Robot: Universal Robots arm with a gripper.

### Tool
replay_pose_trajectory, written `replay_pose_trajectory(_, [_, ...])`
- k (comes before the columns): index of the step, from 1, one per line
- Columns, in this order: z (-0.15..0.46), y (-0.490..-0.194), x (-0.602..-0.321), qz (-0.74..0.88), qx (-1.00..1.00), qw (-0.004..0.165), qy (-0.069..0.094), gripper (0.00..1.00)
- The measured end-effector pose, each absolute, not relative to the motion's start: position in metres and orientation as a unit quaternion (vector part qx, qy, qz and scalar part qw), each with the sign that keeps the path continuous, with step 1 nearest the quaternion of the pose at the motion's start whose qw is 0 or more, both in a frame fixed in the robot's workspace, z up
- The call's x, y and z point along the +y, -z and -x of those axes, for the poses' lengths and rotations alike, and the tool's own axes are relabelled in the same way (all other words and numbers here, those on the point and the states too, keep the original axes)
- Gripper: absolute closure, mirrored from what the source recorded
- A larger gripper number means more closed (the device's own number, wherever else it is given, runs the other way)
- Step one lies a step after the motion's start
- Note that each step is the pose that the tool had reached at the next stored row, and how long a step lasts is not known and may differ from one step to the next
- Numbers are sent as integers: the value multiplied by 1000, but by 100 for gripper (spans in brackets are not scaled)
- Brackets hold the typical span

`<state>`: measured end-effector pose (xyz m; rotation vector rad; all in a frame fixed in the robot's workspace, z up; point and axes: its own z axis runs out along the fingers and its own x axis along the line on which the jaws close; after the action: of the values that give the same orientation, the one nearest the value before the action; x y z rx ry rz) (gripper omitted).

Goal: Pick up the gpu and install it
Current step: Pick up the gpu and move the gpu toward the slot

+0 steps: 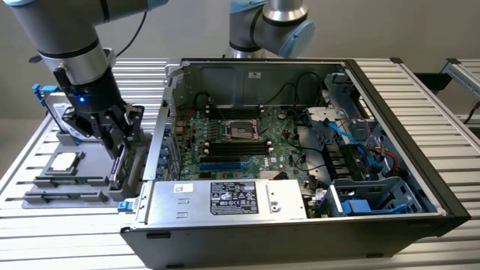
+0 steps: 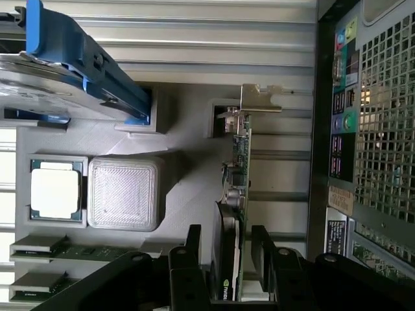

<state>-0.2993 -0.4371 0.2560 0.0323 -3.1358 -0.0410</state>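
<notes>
In the exterior view, the open computer case lies on its side on the slatted metal table. It holds a green motherboard with a bare CPU socket and black memory slots. A silver power supply with a black label sits along its near edge. A blue drive cage and loose blue and black cables fill the end towards the exterior view's right.

Just beside the case, on the exterior view's left, a grey parts holder rests on the table. A square silver CPU chip lies flat in one of its pockets. The gpu stands on edge in the slot nearest the case wall. The pincer hangs low over that slot with a finger on either side of the card. A plain grey wall stands behind.

In the wrist view, the gpu is upright in the holder, with its silver bracket at the far end. The pincer is spread wide, one black finger on each face of the card, a gap showing on both sides, so nothing is gripped. The holder also carries the CPU chip, a textured grey block, two green memory sticks and a hard drive in a blue frame. The case's perforated rear panel is just beside the holder.
</notes>
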Motion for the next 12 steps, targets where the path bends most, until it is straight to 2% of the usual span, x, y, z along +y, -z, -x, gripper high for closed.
replay_pose_trajectory(12, [297, -244, -443, -10, -1000, 3, 8, 56])
